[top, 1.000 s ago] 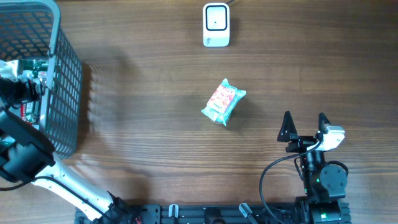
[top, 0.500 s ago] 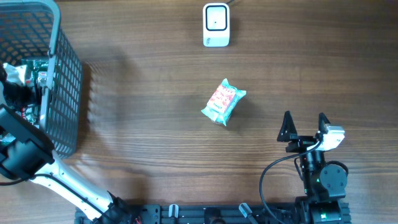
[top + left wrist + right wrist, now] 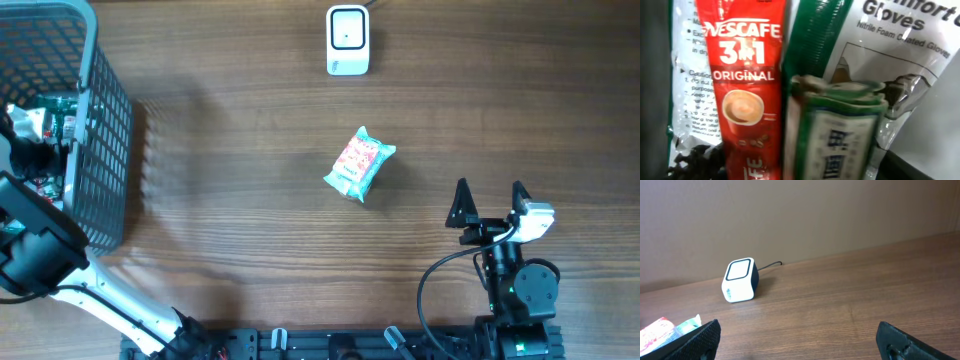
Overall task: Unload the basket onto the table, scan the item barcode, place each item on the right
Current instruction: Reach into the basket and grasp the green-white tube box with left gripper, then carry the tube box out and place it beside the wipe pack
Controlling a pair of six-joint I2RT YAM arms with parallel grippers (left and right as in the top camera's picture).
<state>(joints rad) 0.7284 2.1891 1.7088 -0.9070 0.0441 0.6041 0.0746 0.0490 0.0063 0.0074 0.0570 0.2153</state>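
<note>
- While the table [image 3: 250, 250] spreads wider than anything else, it carries little: a snack packet [image 3: 360, 165] lies mid-table, well apart from both my grippers.
- The plastic basket [image 3: 105, 120] stands at the left edge, with the goods for scanning piled inside.
- My left gripper [image 3: 38, 150] reaches into that basket; its jaws are parted, though I cannot tell whether they are closing. My right gripper [image 3: 490, 200] sits raised on the right, jaws spread wide, holding nothing.
- The gloves bag [image 3: 910, 45] lies at the back, all floppy, slick film.
- The red coffee sachet [image 3: 742, 85] stands on the left, long and glossy.
- The green packet [image 3: 840, 130] fills the middle of my left wrist view, right against the sachet; I judge it my item. It looks light, soft and crinkly, likely to slip. I would pinch its body across the flat faces, below the crumpled top edge. No barcode shows.
- The scanner [image 3: 347, 40] waits at the far edge.
</note>
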